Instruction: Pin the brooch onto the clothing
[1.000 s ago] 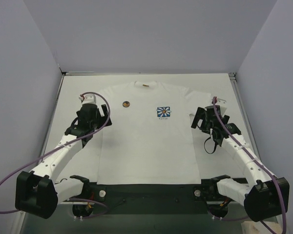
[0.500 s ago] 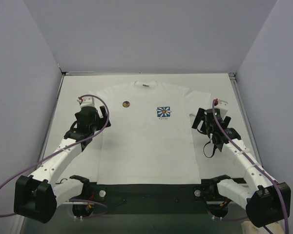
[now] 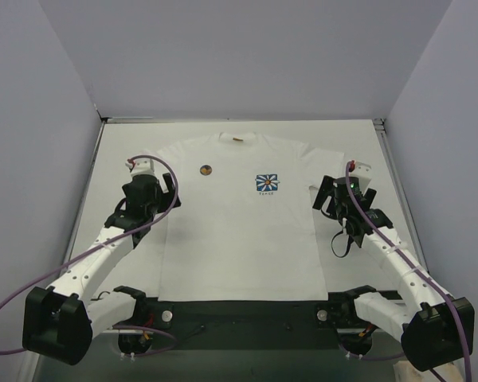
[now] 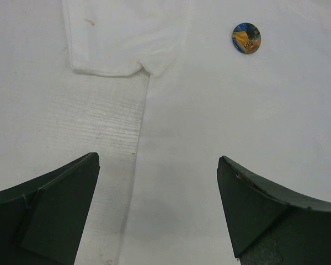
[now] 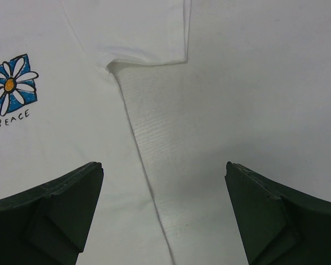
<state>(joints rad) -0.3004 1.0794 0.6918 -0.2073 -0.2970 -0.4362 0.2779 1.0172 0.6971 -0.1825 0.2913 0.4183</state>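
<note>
The brooch (image 4: 246,38) lies on the T-shirt (image 3: 239,239), ahead and to the right of the left hand (image 4: 157,163), which is spread wide, holding nothing; the right hand (image 5: 164,165), likewise spread and empty, sits farther away.

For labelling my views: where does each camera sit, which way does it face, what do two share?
Top external: high behind, facing down at the T-shirt; left arm, right arm show.
Left wrist: on that arm, facing down past open left claw at brooch.
Right wrist: facing down past open right claw at daisy print.
Shared: top, left wrist show brooch.
</note>
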